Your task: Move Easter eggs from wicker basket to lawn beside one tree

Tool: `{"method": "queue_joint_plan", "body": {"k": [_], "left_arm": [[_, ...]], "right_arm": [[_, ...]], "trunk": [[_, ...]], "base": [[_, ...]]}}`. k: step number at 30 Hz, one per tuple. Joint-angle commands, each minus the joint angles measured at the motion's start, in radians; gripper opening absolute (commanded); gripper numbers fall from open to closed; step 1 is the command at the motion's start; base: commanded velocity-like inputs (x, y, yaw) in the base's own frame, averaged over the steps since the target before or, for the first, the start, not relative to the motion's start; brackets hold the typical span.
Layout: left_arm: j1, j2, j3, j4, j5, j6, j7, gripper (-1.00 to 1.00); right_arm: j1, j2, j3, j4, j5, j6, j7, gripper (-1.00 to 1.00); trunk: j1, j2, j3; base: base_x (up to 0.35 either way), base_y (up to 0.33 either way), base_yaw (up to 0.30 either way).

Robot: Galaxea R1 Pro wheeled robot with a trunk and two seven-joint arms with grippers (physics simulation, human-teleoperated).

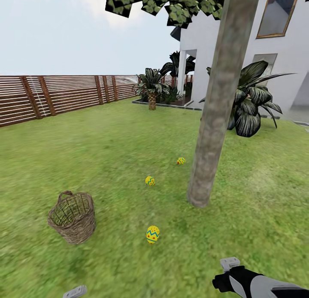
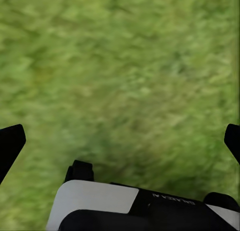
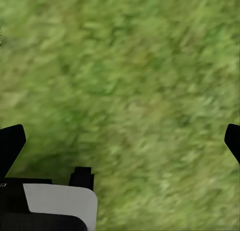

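all three eggs are on the lawn (image 1: 107, 135), none visible in the wicker basket (image 1: 73, 217), which stands upright on the grass, interior looks empty. nearest egg (image 1: 152, 234) sits between basket and tree, just right of the basket. middle egg (image 1: 149, 180) lies further out, left of the trunk base. far egg (image 1: 181, 161) is closest to the trunk, just left of it. tree (image 1: 214, 113) trunk leans slightly, base planted in grass right of centre. fence (image 1: 51, 96) behind, house (image 1: 274, 53) at the right rear. left hand (image 2: 120, 141) jaws spread wide over bare grass, holding nothing. right hand (image 3: 120, 141) same: fingers apart, empty, grass below.
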Motion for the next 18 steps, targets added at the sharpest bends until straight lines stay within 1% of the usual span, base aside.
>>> {"method": "queue_joint_plan", "body": {"k": [1,11,13,16,18], "left_arm": [[-0.002,0.000,0.002,0.003,0.010,0.001,-0.005,1.00],[-0.002,-0.001,0.002,0.004,0.009,0.006,-0.004,1.00],[-0.002,-0.001,0.002,0.004,0.008,0.024,-0.004,1.00],[-0.002,-0.003,0.002,0.003,0.008,0.076,-0.004,1.00],[-0.002,-0.009,0.002,0.004,0.008,0.096,-0.004,1.00]], "right_arm": [[-0.001,0.000,0.005,0.001,0.010,0.002,0.005,1.00],[0.000,0.005,0.005,0.004,0.011,0.004,0.005,1.00],[0.000,0.001,0.005,0.004,0.010,0.005,0.005,1.00],[0.002,-0.005,0.005,0.004,0.010,0.005,0.004,1.00],[0.010,-0.010,0.005,0.004,0.009,0.005,0.001,1.00]], "trunk": [[-0.004,0.006,0.002],[-0.042,0.076,0.033],[-0.050,0.090,0.040],[-0.061,0.111,0.049],[-0.069,0.125,0.055]], "base": [[0.000,0.000,0.000],[0.000,0.000,0.000],[0.000,0.000,0.000],[0.000,0.000,0.000],[0.000,0.000,0.000]]}}
